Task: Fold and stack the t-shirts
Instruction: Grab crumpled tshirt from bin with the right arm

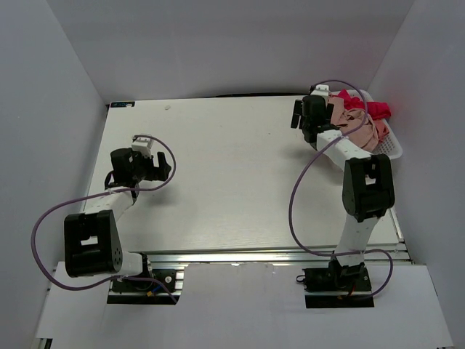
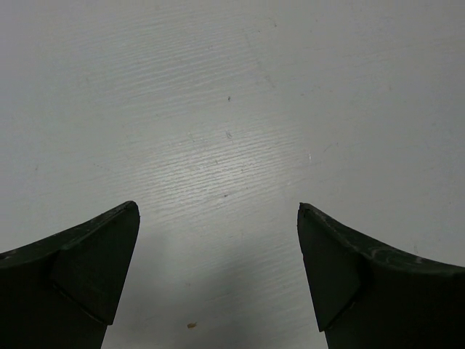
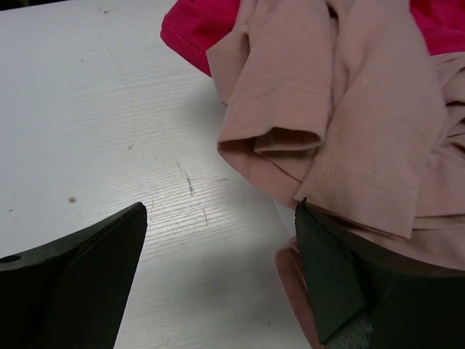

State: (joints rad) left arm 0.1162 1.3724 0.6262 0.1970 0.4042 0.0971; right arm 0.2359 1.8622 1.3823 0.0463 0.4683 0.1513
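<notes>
A heap of t-shirts fills the white mesh basket at the table's far right: salmon-pink ones with a magenta-red one on top at the back. My right gripper hovers at the heap's left edge, open. In the right wrist view a pink sleeve hangs over the basket side and the magenta-red shirt shows behind it. The right gripper holds nothing; its right finger is against the pink cloth. My left gripper is open over bare table, its own view showing the left gripper empty.
White walls close in the table on the left, back and right. The basket stands against the right wall. Purple cables loop off both arms above the tabletop.
</notes>
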